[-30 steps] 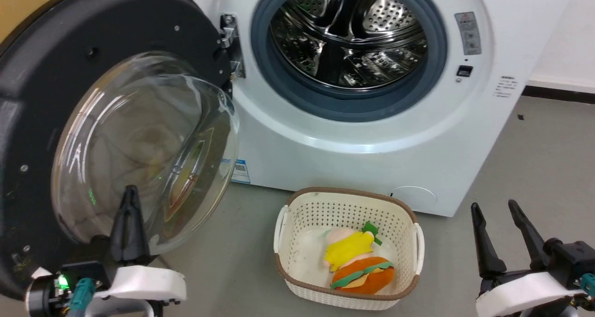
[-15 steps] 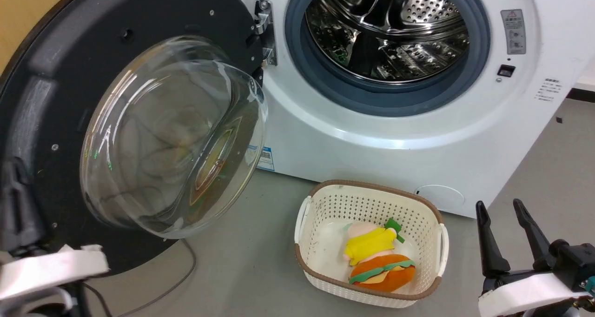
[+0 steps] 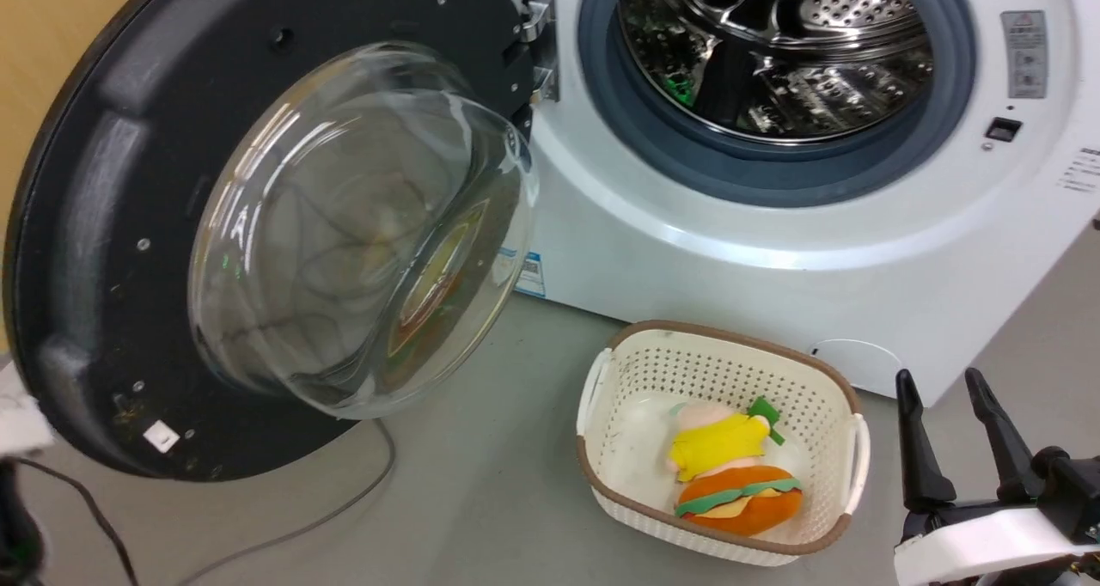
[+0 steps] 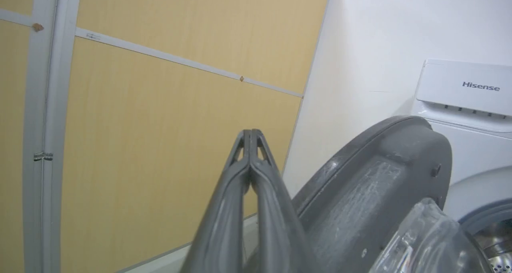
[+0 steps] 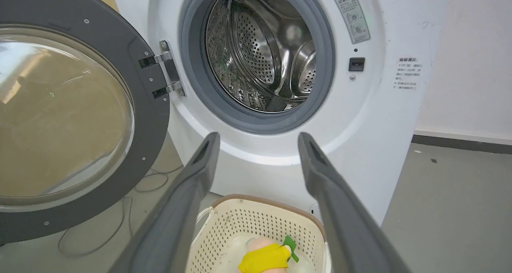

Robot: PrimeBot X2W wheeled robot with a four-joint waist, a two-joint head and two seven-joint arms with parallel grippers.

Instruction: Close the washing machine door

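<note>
— Where is the washing machine door (image 3: 86,225)?
— Swung wide open to the left of the washing machine (image 3: 687,251). It hangs from its metal hinge (image 3: 537,27), and its inner side with the clear glass bowl (image 3: 361,225) faces the head camera.
— And the opening?
— Uncovered: the steel drum (image 3: 773,53) and the grey gasket (image 3: 773,169) around it are in plain sight.
— The left gripper (image 4: 250,133)?
— Its two fingers are pressed together with nothing between them. In the left wrist view it rises just beside the door's outer rim, in front of a tan wooden wall (image 4: 160,125). Whether it touches the door I cannot tell.
— The right gripper (image 3: 938,380)?
— Fingers spread apart, holding nothing. It sits low on the right, well apart from the door, pointing towards the machine's front.
— Anything on the floor (image 3: 481,500)?
— A cream basket (image 3: 627,354) stands in front of the machine, near the right gripper, with a burger-like plush toy (image 3: 735,500) in it. A grey cable (image 3: 344,504) lies below the door
</note>
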